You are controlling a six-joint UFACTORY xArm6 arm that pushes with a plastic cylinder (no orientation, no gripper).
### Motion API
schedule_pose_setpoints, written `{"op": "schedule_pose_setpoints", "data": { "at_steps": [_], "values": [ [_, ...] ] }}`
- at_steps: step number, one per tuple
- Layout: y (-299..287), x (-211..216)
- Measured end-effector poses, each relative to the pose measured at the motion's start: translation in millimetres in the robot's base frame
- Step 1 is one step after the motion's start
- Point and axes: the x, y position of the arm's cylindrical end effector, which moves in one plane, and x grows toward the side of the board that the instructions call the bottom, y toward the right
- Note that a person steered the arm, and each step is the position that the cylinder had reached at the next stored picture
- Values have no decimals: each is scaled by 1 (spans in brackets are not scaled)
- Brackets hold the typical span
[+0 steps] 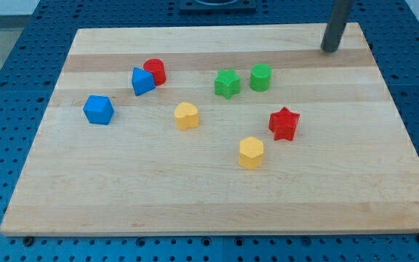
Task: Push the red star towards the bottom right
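Wooden board [217, 211], pale, with blocks scattered. My tip [329, 49] bare at the view's top right, touching nothing, well apart from every block. Red star [284, 123] right of centre, below and left of that tip. Nearest neighbour, probably six-sided: yellow block [251, 153].

**One dark rod, nothing more**

And all we get of the arm is the rod [334, 25]: dark grey, round, smooth and straight-sided, with a faint paler sheen along its length. No screws, cables or markings can be made out on it. My tip [329, 50] ends blunt and flat, same dark tone. The rest is cut off at the view's top.
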Motion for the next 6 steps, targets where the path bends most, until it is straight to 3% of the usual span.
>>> {"op": "schedule_pose_setpoints", "data": {
  "at_steps": [3, 5, 6],
  "values": [
    [-89, 102],
    [-155, 138],
    [-151, 141]
  ]
}}
